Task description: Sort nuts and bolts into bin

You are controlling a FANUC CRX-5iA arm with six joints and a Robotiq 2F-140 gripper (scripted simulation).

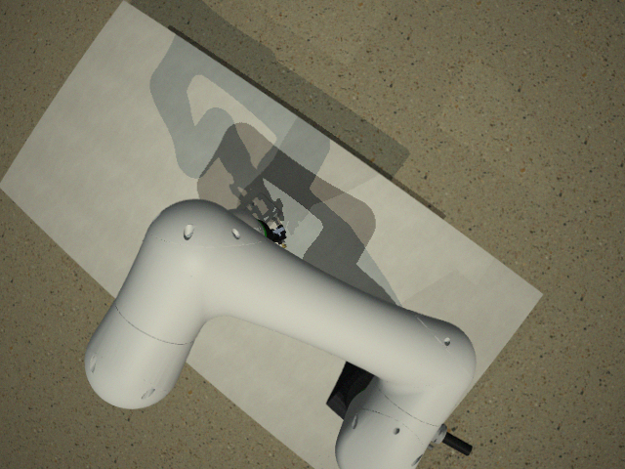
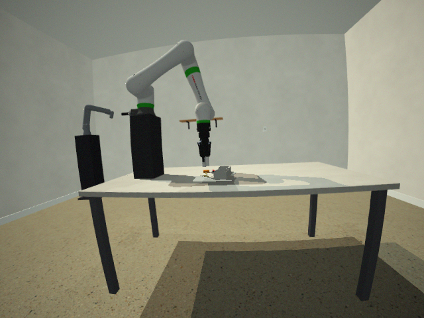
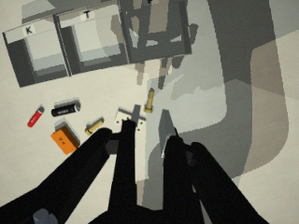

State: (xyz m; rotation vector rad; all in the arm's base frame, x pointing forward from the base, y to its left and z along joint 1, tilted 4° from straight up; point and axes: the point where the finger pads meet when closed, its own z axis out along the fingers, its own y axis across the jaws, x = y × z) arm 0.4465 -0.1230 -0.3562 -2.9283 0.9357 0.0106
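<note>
In the wrist view three grey bins stand in a row: K (image 3: 37,52) on the left, T (image 3: 93,37) in the middle and P (image 3: 156,21) on the right, in shadow. On the table below them lie a brass bolt (image 3: 149,99), a second brass bolt (image 3: 93,126) and a pale flat plate with dark dots. My gripper (image 3: 149,117) hangs above these with a narrow gap between its fingers and nothing in it. In the exterior view the gripper (image 2: 205,159) hovers above the table, just left of the bins (image 2: 223,172).
A red piece (image 3: 35,116), a black cylinder (image 3: 65,108) and an orange block (image 3: 65,138) lie left of the bolts. My arm hides the bins in the top view. The black arm pedestal (image 2: 146,147) stands on the table's left part.
</note>
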